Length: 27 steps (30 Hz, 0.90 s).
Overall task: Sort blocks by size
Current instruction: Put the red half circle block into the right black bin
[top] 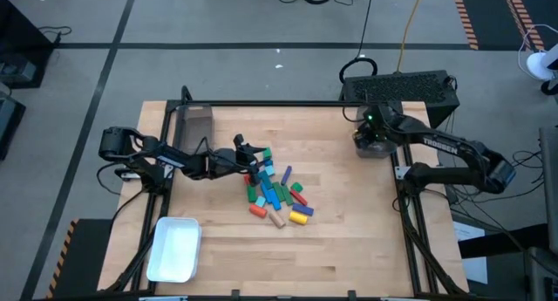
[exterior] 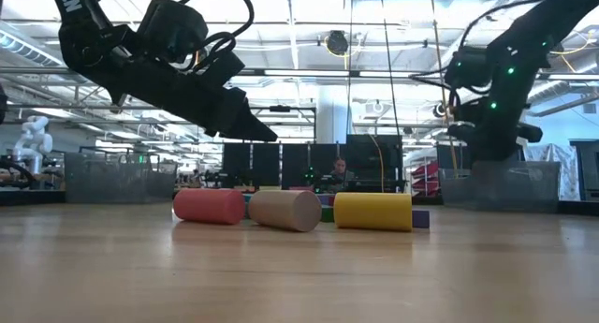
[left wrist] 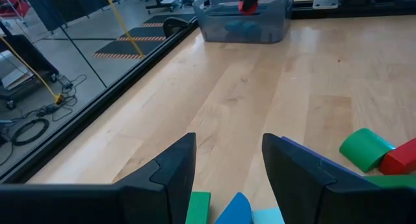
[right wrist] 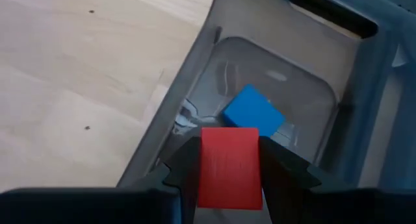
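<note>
The blocks [top: 277, 194] lie in a loose pile mid-table; in the low view a red [exterior: 208, 206], a tan [exterior: 284, 210] and a yellow cylinder [exterior: 372, 212] rest on their sides. My left gripper [top: 255, 158] hovers open over the pile's far left edge, with green, blue and light blue blocks [left wrist: 235, 210] below its fingers [left wrist: 174, 178]. My right gripper [top: 370, 137] is shut on a red block [right wrist: 229, 165] above a clear bin [right wrist: 195, 87] at the far right. A blue block [right wrist: 253, 112] lies on that bin's floor. My right gripper pinches the red block by two opposite sides [right wrist: 205, 169] between its two fingers [right wrist: 281, 165]. The fingers come slanting down from above. The block is lifted clear, over the open bin and above the blue block.
A second clear bin [top: 193, 126] stands at the far left corner. A white tray [top: 174, 249] sits at the near left. Bare wood stretches between the pile and the right bin, and along the near edge.
</note>
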Motion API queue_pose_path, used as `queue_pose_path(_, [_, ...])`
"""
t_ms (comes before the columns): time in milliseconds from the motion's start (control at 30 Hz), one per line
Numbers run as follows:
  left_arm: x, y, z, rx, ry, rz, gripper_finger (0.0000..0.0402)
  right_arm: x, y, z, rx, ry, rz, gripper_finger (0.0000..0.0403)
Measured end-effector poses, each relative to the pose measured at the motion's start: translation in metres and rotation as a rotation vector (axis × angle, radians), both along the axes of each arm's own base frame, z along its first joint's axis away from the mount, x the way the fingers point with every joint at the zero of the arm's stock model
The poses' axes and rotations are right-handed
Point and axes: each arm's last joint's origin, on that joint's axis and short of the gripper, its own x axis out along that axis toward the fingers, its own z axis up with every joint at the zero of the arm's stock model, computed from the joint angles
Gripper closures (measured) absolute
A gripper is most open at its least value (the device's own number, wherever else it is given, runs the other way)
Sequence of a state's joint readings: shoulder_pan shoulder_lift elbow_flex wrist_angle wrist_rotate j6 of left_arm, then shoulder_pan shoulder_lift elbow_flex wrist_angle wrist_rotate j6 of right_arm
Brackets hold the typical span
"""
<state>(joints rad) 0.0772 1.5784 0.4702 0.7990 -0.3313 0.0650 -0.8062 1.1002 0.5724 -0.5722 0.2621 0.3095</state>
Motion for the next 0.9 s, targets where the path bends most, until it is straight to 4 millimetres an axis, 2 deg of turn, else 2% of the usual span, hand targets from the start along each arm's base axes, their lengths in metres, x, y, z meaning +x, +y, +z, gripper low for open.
queue_pose_path(667, [0.000, -0.002, -0.001, -0.008, 0.006, -0.009, 0.0221, 0.001, -0.031, -0.029, 0.048, 0.073, 0.007, 0.0280])
queue_pose_path(900, [0.000, -0.002, -0.001, -0.008, 0.008, -0.009, 0.0221, 0.001, -0.029, -0.024, 0.023, 0.056, 0.011, 0.0245])
